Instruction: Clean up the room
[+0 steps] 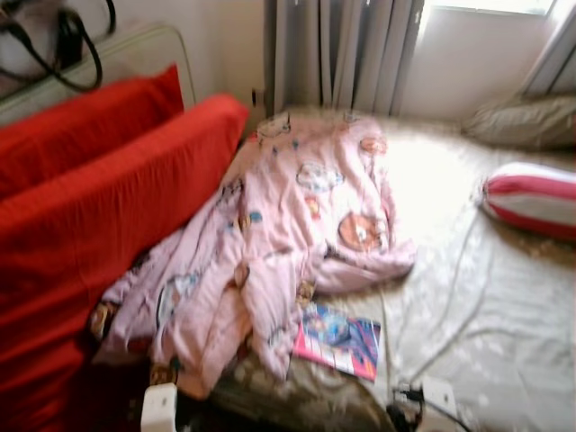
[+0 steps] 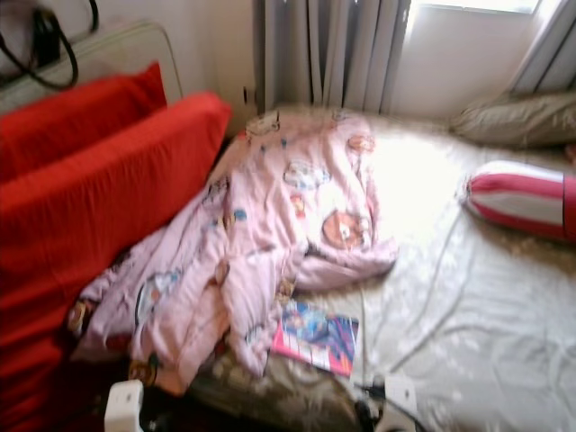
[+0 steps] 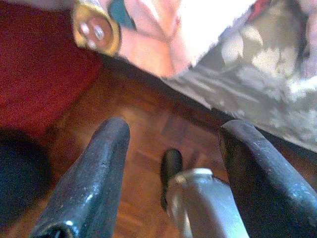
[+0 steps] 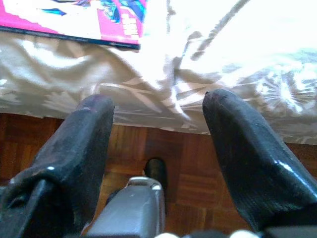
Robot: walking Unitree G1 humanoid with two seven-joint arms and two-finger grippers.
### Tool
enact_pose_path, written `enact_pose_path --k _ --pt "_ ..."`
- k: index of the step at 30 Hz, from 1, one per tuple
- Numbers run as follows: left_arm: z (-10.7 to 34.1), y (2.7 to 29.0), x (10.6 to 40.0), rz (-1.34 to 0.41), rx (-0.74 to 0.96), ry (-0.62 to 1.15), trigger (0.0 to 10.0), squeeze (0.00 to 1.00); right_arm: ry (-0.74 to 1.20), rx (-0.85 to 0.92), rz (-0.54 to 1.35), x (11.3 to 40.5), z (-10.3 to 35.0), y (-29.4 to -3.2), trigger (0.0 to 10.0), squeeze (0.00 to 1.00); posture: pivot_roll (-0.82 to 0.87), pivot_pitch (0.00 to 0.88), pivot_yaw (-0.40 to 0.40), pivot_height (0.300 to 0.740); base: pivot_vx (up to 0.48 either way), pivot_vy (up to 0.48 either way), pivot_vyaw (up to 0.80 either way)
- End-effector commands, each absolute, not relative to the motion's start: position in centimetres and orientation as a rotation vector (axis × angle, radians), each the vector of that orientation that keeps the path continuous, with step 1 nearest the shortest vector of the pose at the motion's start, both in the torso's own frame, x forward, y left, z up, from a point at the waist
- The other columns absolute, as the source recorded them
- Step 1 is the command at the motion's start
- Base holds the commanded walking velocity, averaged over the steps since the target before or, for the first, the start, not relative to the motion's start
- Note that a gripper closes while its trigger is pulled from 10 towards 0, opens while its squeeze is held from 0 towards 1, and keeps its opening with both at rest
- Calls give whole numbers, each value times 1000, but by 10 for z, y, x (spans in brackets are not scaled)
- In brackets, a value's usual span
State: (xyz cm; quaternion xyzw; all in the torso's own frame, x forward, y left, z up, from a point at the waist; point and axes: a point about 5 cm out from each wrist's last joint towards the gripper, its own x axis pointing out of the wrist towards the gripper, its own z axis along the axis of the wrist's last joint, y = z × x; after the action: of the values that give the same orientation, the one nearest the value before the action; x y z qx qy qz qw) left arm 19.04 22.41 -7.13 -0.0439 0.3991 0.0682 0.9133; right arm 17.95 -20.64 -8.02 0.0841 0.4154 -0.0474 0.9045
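pink blanket (image 1: 270, 243) lies crumpled across the bed (image 1: 504, 306), one end hanging off the bed's near edge beside the red cushions (image 1: 99, 207). magazine (image 1: 339, 340) lies just beside the blanket, near that edge. left gripper (image 3: 171, 163) and right gripper (image 4: 158, 144) both open, empty, high over the floor (image 3: 148, 144) by the bed edge, likely idle pending approach.

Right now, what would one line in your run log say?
pink blanket: crumpled on bed | magazine: at bed's near edge | left gripper: open above wood floor | right gripper: open, empty
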Motion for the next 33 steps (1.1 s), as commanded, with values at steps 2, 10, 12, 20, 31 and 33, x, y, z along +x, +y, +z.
enact_pose_path --k 2,10,12,20,31,33 --pt "-74 224 186 145 -109 837 10000 0 844 169 -98 181 -79 -210 10000 0 -4 0 -14 740 0 0 0" --pt "-73 224 188 145 -114 843 10000 0 839 146 -52 196 -75 -190 10000 0 -5 0 -11 740 0 0 500" --pt "-72 224 189 144 -113 842 10000 0 842 150 -54 196 -75 -189 10000 0 -7 0 -10 740 0 0 0" --pt "-65 227 202 121 -89 816 10000 0 825 173 -72 203 -72 -189 10000 0 -17 0 11 740 0 0 0" --pt "-64 224 206 102 -93 813 10000 0 795 147 -39 208 -68 -189 10000 0 -10 33 9 740 0 0 0" --pt "-64 221 208 92 -95 813 10000 0 788 145 -37 211 -67 -190 10000 0 -23 48 1 740 240 0 0"
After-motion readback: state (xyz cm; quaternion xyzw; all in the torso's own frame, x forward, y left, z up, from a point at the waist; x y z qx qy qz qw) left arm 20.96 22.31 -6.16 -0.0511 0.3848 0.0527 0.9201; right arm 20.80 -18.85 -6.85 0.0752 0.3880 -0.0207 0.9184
